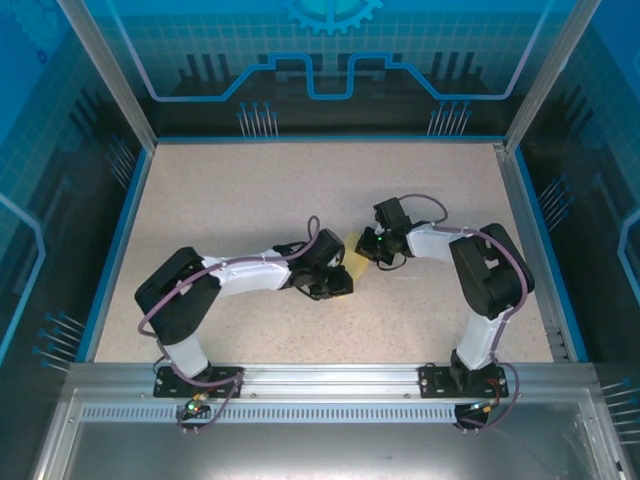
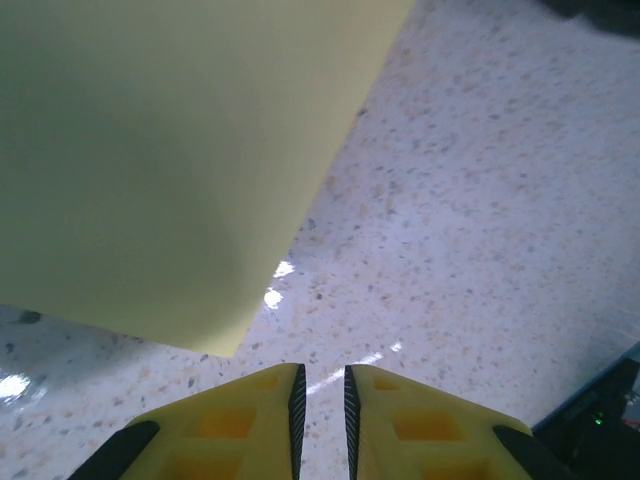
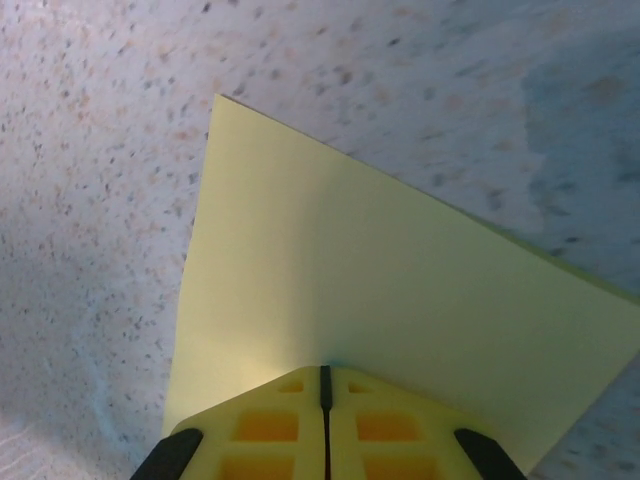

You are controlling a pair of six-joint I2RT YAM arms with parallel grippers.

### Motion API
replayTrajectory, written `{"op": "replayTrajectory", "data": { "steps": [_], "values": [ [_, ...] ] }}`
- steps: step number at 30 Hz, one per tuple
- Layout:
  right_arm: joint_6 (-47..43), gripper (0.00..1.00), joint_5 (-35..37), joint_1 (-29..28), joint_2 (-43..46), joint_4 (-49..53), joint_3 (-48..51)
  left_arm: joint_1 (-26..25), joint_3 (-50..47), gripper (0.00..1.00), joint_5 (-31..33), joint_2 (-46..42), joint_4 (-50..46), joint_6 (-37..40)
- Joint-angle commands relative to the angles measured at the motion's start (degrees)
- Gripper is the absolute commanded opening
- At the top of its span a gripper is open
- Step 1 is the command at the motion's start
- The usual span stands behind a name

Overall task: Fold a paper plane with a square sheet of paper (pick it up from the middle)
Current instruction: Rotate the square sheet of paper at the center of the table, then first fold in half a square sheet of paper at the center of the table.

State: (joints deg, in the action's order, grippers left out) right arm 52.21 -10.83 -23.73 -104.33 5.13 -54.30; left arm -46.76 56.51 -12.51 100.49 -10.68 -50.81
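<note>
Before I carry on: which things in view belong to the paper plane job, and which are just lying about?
Job:
- square sheet of paper, pinched by the right gripper, jaws shut
- left gripper near the sheet, jaws slightly apart, holding nothing

Just surroundings:
- speckled table
- blue enclosure walls

Overhead view's evenly lit, pretty sharp, blue-tinted. Left wrist cam gets small glare spots on the surface (image 2: 450, 250) around 7 o'clock, and the square sheet of paper (image 2: 170, 150) looks dim and shaded. Right wrist view's soft, speckles smeared toward the edges.
</note>
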Motion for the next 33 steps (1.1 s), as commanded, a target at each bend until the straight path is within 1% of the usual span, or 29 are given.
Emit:
{"op": "replayTrajectory", "data": {
  "steps": [1,5,8,11,14,17,20,21,24,25,27,30,33],
  "values": [
    [1.9,0.05,3.4,1.8,0.8,3.8,2.7,-0.1,0.8,0.22,-0.4,2.5,1.6,-2.4],
    [4.8,0.06,6.7,2.4,4.7,4.6,8.6,-0.1,0.4,0.22,0.9,1.9,1.1,-2.4],
    [10.2,0.07,9.6,1.8,9.6,4.3,12.6,-0.1,-0.2,0.22,2.3,0.4,1.1,-2.7],
    [16.3,0.09,12.7,-1.5,13.0,3.3,14.5,-0.2,-1.8,0.22,2.7,-0.9,2.8,-4.3],
    [19.4,0.09,13.7,-5.1,13.3,3.3,12.8,-0.1,-3.2,0.22,1.6,-1.2,5.1,-5.8],
    [18.9,0.09,13.4,-5.3,14.2,2.1,12.1,-0.1,-3.9,0.21,0.4,-0.9,6.8,-6.7],
    [14.9,0.08,12.7,-4.7,17.7,1.5,13.1,-0.1,-3.8,0.18,0.5,-0.6,6.4,-6.3],
    [13.2,0.09,11.9,-4.6,19.1,0.8,14.0,-0.1,-3.8,0.17,0.6,-0.5,6.4,-6.0],
    [8.1,0.09,4.6,-3.5,20.4,-1.2,16.1,-0.1,-2.5,0.15,0.7,0.6,5.9,-5.0],
    [6.7,0.08,0.6,-2.9,20.1,-2.4,16.8,-0.1,-1.9,0.14,0.8,1.4,5.5,-4.7],
    [5.8,0.06,-5.0,-1.9,19.5,-4.1,18.2,0.0,-0.9,0.12,0.9,2.7,5.5,-4.3],
    [4.2,0.05,-9.6,-1.4,19.2,-5.6,19.5,-0.1,-0.1,0.09,0.5,4.2,5.6,-4.7],
    [3.4,0.04,-11.5,-1.3,18.4,-6.1,19.4,0.0,0.3,0.07,0.1,4.8,5.4,-4.5]
  ]
}}
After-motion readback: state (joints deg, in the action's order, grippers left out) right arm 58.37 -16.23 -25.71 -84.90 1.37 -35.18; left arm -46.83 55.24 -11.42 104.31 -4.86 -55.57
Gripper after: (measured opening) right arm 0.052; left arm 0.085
